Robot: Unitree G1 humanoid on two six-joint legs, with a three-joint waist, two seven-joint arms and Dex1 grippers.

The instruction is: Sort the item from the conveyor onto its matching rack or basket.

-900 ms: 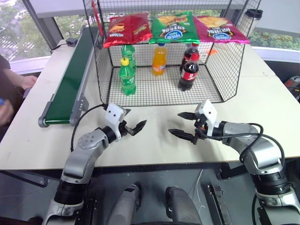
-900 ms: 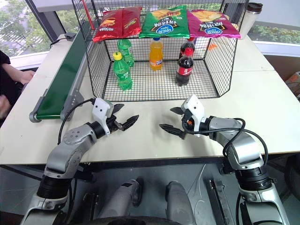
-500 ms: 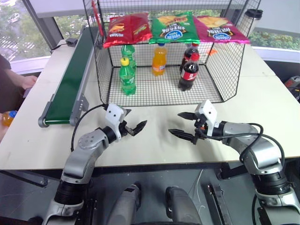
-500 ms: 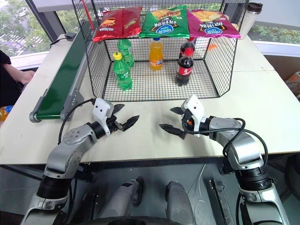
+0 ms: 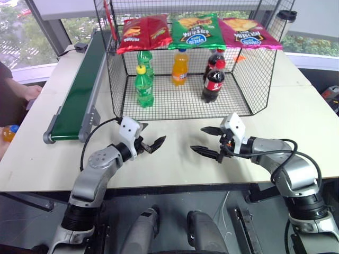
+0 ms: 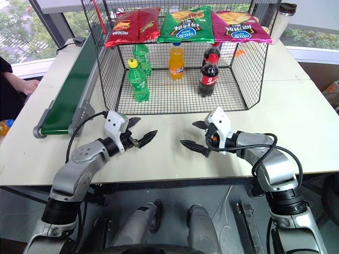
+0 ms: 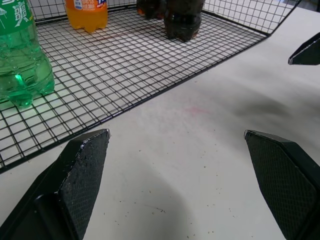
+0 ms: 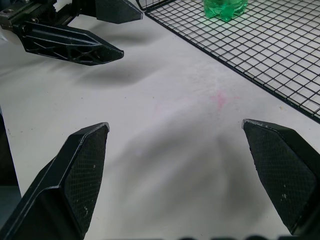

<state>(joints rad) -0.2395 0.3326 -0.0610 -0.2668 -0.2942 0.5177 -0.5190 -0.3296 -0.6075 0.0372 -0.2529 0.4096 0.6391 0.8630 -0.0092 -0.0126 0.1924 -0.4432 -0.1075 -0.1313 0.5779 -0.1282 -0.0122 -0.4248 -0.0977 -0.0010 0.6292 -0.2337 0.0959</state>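
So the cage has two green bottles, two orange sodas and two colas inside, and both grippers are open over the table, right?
Not quite. The cage holds one orange soda, not two, as the left eye view shows. The two green bottles and two colas are right, and the left gripper and right gripper are both open over the table.

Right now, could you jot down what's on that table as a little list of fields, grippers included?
conveyor: green belt, nothing on it
wire cage: two green soda bottles, one orange soda bottle, two cola bottles standing inside
cage top: three snack bags
left gripper: open, holding nothing
right gripper: open, holding nothing
table edge: person's hand
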